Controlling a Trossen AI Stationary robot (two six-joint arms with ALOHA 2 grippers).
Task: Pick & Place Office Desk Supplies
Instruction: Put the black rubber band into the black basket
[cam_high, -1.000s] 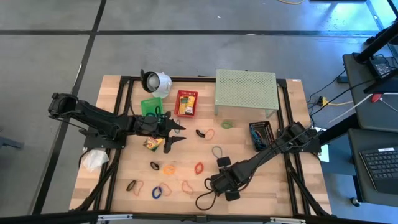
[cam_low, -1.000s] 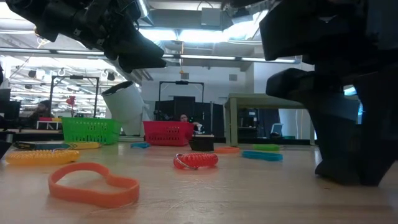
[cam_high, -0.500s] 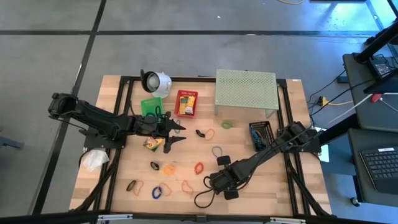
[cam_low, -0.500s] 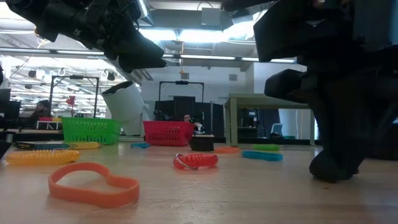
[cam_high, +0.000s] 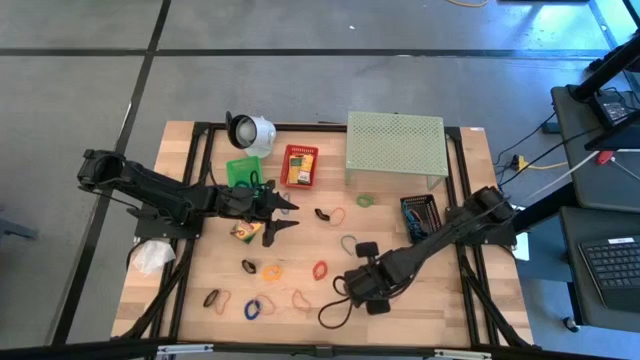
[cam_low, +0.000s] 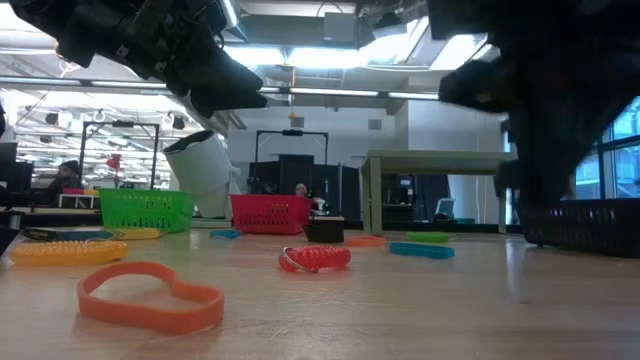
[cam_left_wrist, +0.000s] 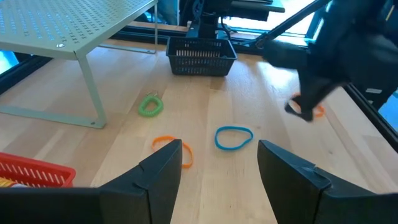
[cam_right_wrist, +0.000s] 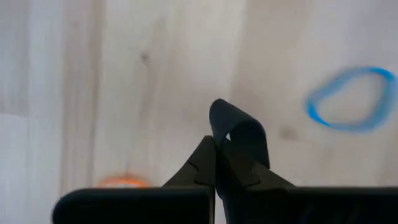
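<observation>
**A:** What does the worktop (cam_high: 440, 300) look like from above?

**B:** It is pale wood in a black frame, with two dark arms reaching in from either side. Small rubber bands lie scattered over its near half: a blue band (cam_high: 253, 308), an orange band (cam_high: 272, 270), a red band (cam_high: 320, 269) and others. A crayon box (cam_high: 243, 231) lies left of centre.

**A:** Where is the right gripper (cam_high: 365, 276), and what are its jaws doing?

**B:** It is over the near middle of the worktop. Its jaws are pressed together on a black rubber band (cam_high: 329, 318), which hangs from them as a loop. In the right wrist view the folded black strip (cam_right_wrist: 239, 134) sticks out from between the closed fingers (cam_right_wrist: 200, 165), with the blue band (cam_right_wrist: 351, 99) on the wood beyond.

**A:** And the left gripper (cam_high: 283, 215)?

**B:** It hovers left of centre, just beside the crayon box, its jaws partly open and holding nothing. Its wrist view looks past both fingers (cam_left_wrist: 161, 171) at an orange loop (cam_left_wrist: 175, 149), a blue loop (cam_left_wrist: 234, 137) and a green loop (cam_left_wrist: 150, 105) lying on the wood.

**A:** What sits along the far side?

**B:** A green basket (cam_high: 241, 170), a red basket (cam_high: 299, 166) holding another crayon box, a pale green perforated shelf (cam_high: 395, 145), and a white round object (cam_high: 252, 131) at far left. A black basket (cam_high: 418, 216) sits at the right, near the shelf.
</observation>
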